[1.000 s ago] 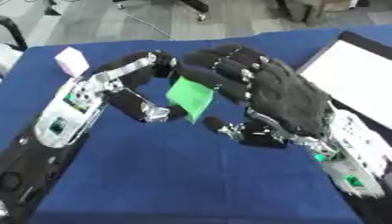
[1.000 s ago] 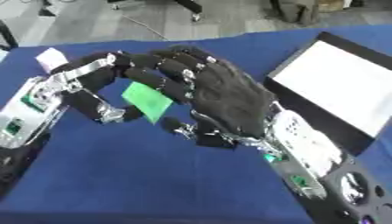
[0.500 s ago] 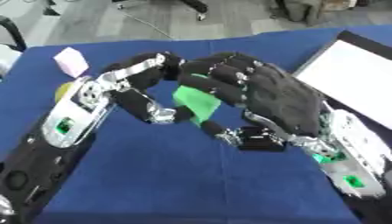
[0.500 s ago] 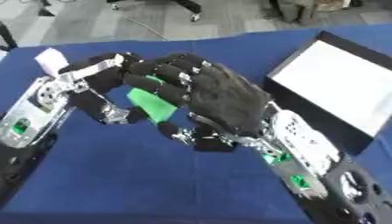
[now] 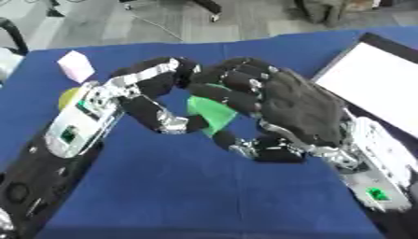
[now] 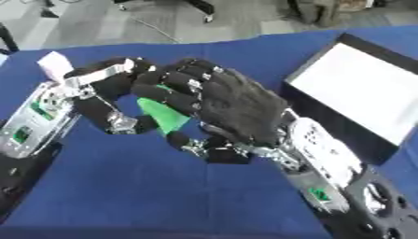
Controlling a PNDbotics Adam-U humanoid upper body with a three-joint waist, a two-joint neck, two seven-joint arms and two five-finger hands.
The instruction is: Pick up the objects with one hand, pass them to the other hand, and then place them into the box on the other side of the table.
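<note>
Fingers [image 5: 233, 93] of both hands curled round the green piece [image 5: 211, 113], mid-handover.
Right hand [image 5: 298, 109] and left hand [image 5: 151, 95] both pinch it; looks light, thick, stiff — take by opposite faces. Beyond the fingers: pink block [image 5: 75, 66]; box [image 6: 363, 91] to their right.

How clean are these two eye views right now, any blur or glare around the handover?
Left eye view: soft all over, the green object between the left hand and right hand has fuzzy edges. Right eye view: equally soft; the white box interior is bright and featureless, no hard shadows.
</note>
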